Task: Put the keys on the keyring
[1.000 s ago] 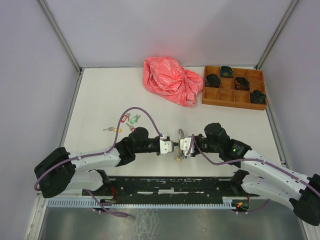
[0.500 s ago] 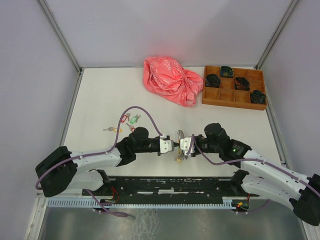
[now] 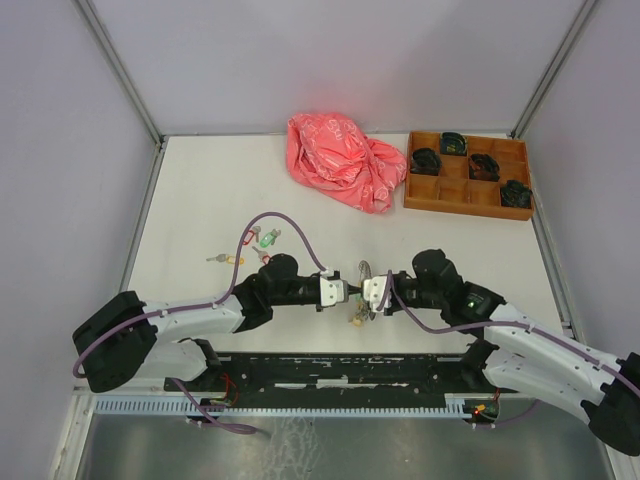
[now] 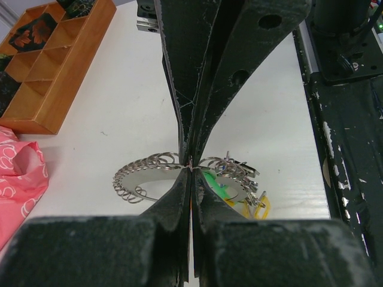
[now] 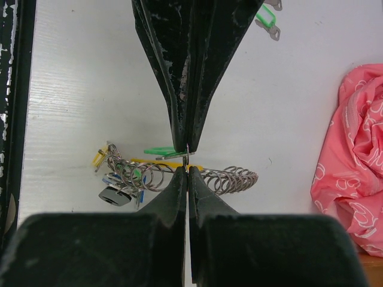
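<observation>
The keyring (image 3: 360, 270) hangs between my two grippers just in front of the arm bases; its silvery coil shows in the left wrist view (image 4: 140, 176) and in the right wrist view (image 5: 230, 177), with several tagged keys bunched at one end (image 5: 119, 176). My left gripper (image 3: 348, 293) (image 4: 190, 169) is shut on a green-tagged key (image 5: 160, 151) whose small ring touches the loop. My right gripper (image 3: 364, 294) (image 5: 187, 169) is shut on the keyring, tip to tip with the left one. Loose keys (image 3: 262, 240) lie to the left.
A crumpled pink bag (image 3: 340, 160) lies at the back centre. A wooden compartment tray (image 3: 467, 192) with small black bundles stands at the back right. A purple cable (image 3: 275, 218) arcs over the left arm. The black base rail (image 3: 340, 370) runs along the near edge.
Both grippers stay pinched together at the keyring. The right gripper has shifted very slightly right and towards the near edge; the keyring barely moved.
</observation>
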Motion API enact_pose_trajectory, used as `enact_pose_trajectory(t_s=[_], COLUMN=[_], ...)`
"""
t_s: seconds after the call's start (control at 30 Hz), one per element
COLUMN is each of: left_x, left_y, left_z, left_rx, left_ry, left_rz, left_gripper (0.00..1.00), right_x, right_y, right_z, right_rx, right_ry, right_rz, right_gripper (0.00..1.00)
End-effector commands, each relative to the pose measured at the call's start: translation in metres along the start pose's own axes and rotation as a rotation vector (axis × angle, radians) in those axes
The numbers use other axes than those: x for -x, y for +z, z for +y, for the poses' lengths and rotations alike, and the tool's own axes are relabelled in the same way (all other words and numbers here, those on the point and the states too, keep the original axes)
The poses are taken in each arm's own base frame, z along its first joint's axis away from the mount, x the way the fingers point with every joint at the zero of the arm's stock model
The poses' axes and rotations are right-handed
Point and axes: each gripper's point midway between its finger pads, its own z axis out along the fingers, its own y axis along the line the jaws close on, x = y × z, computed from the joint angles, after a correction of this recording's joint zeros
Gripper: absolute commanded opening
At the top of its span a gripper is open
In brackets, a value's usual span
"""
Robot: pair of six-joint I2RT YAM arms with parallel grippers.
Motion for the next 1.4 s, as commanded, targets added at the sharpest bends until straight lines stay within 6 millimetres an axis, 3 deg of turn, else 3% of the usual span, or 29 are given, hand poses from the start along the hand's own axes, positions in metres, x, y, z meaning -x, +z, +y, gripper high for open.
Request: enact_pose_trajectory(t_s=[0.0,0.73,1.37], left_x=[0.001,0.014,-0.007], left_y=[0.005,0.007,0.009], left_z=[-0.004,-0.01,-0.008], left_rx=[-0.027,-0.069,-0.059], left_ry=[-0.024,-0.032,-0.075], left_rz=[0.005,-0.047,0.038], left_gripper=[0.03,0.03,0.03], right_x=[0.051,0.06,0.067], right_y=[-0.008,-0.007,-0.023], right_z=[-0.029,-0.027,-0.037], right_rx=[-0.103,-0.099,-0.193], right_ry=[-0.082,-0.086,-0.108], right_rz=[-0.188,-0.24,-0.271], right_gripper=[0.01,0.01,0.01])
